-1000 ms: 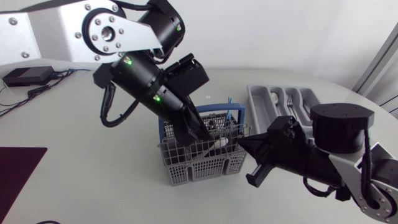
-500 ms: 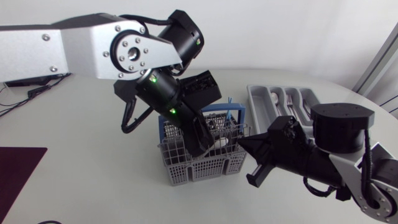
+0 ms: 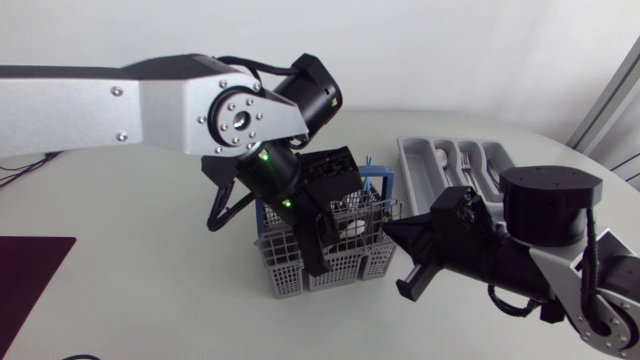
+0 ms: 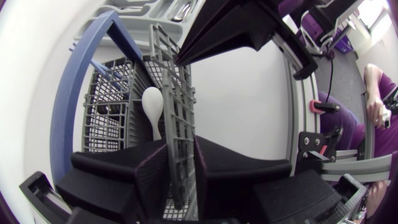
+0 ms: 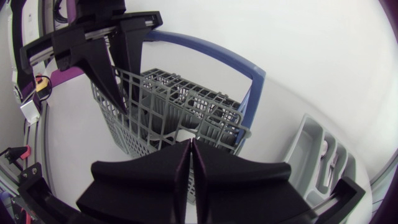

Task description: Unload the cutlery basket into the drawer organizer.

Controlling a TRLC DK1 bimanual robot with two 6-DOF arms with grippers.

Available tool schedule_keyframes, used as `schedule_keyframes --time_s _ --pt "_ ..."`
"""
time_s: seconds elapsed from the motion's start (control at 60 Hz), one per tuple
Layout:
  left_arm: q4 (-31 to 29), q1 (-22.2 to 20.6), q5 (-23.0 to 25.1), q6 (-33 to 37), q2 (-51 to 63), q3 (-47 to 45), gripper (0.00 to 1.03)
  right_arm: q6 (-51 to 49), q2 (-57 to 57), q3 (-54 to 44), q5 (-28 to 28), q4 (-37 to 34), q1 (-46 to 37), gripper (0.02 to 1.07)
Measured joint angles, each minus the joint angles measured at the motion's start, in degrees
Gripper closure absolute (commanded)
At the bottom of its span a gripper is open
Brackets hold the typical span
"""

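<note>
The grey cutlery basket (image 3: 345,268) with a blue handle (image 3: 377,178) stands mid-table. A white spoon (image 4: 152,106) stands inside it, also seen from above (image 3: 352,228). My left gripper (image 3: 317,262) points down at the basket's front left; in the left wrist view (image 4: 180,168) a grid wall (image 4: 180,124) runs between the two fingers and they stand apart on either side of it. My right gripper (image 3: 389,229) is shut at the basket's right rim; in its own view (image 5: 189,144) the fingertips meet in front of the basket. The grey drawer organizer (image 3: 420,170) lies at the back right.
Forks and spoons (image 3: 470,165) lie in the organizer's compartments. A dark mat (image 3: 30,275) covers the table's front left corner. My right arm's bulky wrist (image 3: 545,210) stands right of the basket, in front of the organizer.
My left arm has swung right and lowered, and its fingers have closed partway around the basket's wall. The right arm and the basket have stayed still.
</note>
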Motion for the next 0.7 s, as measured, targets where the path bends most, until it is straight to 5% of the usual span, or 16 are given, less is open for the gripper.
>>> schedule_keyframes --time_s 0.167,0.217,0.433,0.7 --pt "0.6 -0.9 -0.1 -0.1 -1.2 -1.2 0.92 -0.3 -3.0 -0.7 2.5 -1.6 1.4 0.30" --pt "1.0 -1.3 -1.2 -0.1 -2.1 -2.1 0.92 -0.8 -5.3 -1.1 3.2 -3.5 1.8 0.24" --pt "6.9 -8.2 -13.6 -1.0 -10.7 -12.2 0.92 -3.0 -21.4 0.0 3.8 -14.0 -0.3 0.23" --pt "20.8 -17.2 -31.4 -2.0 -16.7 -24.2 0.91 -2.6 -20.5 5.4 3.5 -19.0 -4.2 0.23"
